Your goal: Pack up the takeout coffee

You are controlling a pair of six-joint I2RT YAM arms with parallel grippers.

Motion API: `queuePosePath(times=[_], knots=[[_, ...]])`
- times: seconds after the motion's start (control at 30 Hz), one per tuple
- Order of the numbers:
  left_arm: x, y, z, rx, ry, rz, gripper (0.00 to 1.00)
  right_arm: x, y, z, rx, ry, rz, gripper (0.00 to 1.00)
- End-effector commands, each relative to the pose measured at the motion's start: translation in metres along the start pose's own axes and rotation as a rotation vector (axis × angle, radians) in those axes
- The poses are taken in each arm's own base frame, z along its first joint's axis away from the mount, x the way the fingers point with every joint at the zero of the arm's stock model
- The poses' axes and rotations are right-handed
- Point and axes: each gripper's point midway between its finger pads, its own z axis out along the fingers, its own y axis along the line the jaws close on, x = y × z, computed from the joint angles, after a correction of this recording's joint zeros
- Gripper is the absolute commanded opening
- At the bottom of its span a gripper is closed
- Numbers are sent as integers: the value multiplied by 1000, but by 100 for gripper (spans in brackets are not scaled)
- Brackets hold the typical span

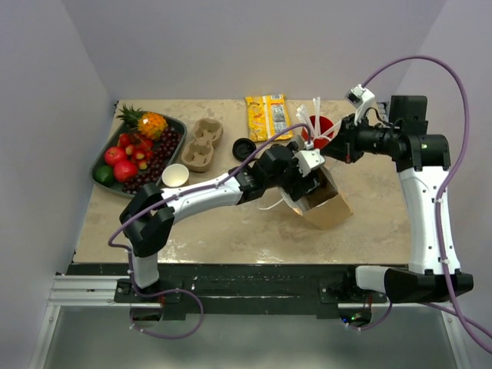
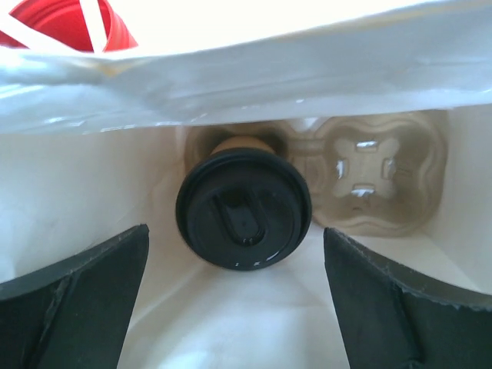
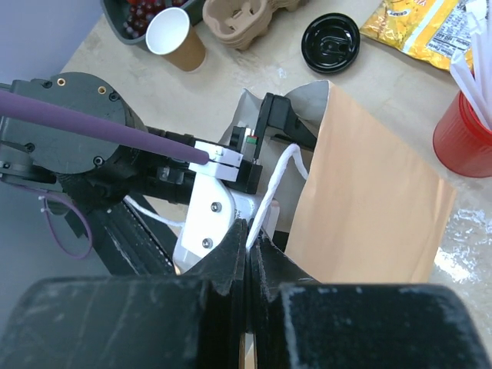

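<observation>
Top view: left gripper (image 1: 306, 175) is in the mouth of the paper bag (image 1: 330, 209), mid-surface (image 1: 231, 231). Its fingers are hidden by the bag here. Right gripper (image 1: 332, 147) sits at the bag's far rim, just beside the red cup (image 1: 323, 127) of straws. My read is that it's there to keep the mouth open and stop the bag sliding. Coffee isn't visible from this angle. Lidless cup (image 1: 175, 175), loose lid (image 1: 244, 147) and a spare carrier (image 1: 201, 144) sit to the left, well apart from the bag.

Left wrist: takeout coffee (image 2: 242, 207) is inside the bag, seated in 1 well of a pulp tray (image 2: 380, 173), lid facing the camera. The neighbouring well is empty. Left fingers (image 2: 84, 296) are spread wide on either side of the cup, not touching it, so nothing is held. Judgement: the cup is placed and let go, and the tray is there so it can't tip.

Right wrist: right gripper is clamped shut on the bag's white cord handle (image 3: 269, 192), cord taut. That holds the bag wall off the left wrist.

Judgement: pack is basically done. Next is backing the left arm straight out. Risks are snagging the handle or clipping the lid.
</observation>
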Motion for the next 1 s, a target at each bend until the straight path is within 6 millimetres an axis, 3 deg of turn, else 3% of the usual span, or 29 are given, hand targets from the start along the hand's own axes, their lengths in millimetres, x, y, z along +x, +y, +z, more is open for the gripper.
queuePosePath(times=[0.0, 0.4, 0.77, 0.83, 0.97], knots=[[-68, 9, -10, 4, -163, 50, 99, 1, -22, -4, 67, -3, 2, 0], [-116, -6, -23, 120, -261, 44, 99, 5, -58, -12, 178, 14, 12, 0], [-129, -8, -28, 139, -288, 46, 98, 10, -75, -12, 243, 14, 33, 0], [-131, -8, -28, 148, -289, 42, 93, 10, -74, -12, 238, 9, 32, 0], [-112, -13, -16, 208, -223, -19, 75, 0, -65, -13, 200, -34, 2, 0]])
